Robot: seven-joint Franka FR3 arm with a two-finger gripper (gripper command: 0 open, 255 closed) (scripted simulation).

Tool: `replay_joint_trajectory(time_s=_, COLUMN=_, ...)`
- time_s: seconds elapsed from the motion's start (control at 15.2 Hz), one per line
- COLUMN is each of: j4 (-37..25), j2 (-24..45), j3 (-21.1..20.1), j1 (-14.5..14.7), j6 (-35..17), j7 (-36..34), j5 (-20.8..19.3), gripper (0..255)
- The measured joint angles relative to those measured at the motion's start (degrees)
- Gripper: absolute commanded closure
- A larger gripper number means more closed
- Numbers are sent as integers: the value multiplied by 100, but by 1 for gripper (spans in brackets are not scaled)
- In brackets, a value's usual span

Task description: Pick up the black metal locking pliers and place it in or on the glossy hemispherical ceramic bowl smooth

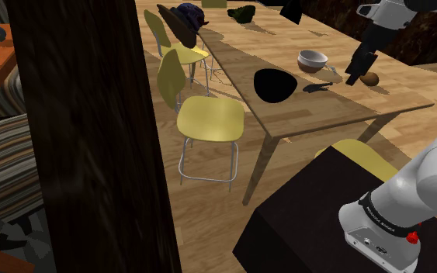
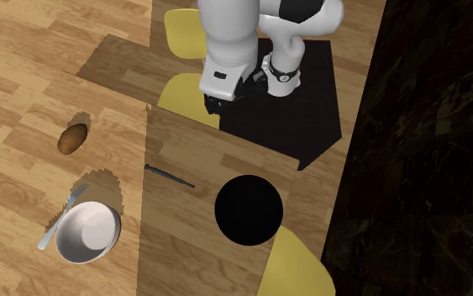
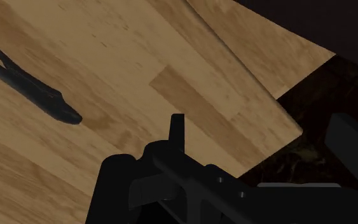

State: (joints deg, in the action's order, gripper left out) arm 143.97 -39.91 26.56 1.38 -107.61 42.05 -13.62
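You are at the reaching step. The black pliers (image 2: pixel 169 175) lie flat on the wooden counter (image 1: pixel 325 112), and nothing has hold of them. They are long and thin. The shiny bowl (image 2: pixel 91 231) sits near one end of them, and a round black disc (image 2: pixel 249 210) lies near the other. A fork (image 2: pixel 62 219) lies just beside the bowl, and a brown lump like a potato (image 2: pixel 75 137) sits apart from both.

To do this step well, bring the tool (image 1: pixel 356 76) over the middle of the pliers. Turn it so it closes across the thin way, not along the length. Then go down slowly until it is just over the wood. I think a grab near the middle is best, so the pliers do not tip when you lift. Keep away from the fork and the disc.

Right now the tool hangs in the air over the counter edge nearest the stand, and it points down at a slant. In the wrist view the pliers are off to one side of the tool, not under it. I cannot tell whether the tool is open or closed, so make sure it is open before you go down. The arm rises from the stand and reaches out over the counter.
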Motion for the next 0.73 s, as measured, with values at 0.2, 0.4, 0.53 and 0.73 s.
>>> replay_joint_trajectory(time_s=0.2, j4=-101, j2=400, j3=514, j1=139, j6=-387, j7=835, j5=-201, gripper=0)
replay_joint_trajectory(time_s=0.4, j4=-334, j2=966, j3=1054, j1=400, j6=-815, j7=1686, j5=-249, gripper=0)
replay_joint_trajectory(time_s=0.53, j4=-499, j2=1381, j3=1436, j1=608, j6=-1118, j7=2284, j5=-201, gripper=0)
replay_joint_trajectory(time_s=0.73, j4=-832, j2=2134, j3=2070, j1=1015, j6=-1572, j7=3289, j5=93, gripper=0)
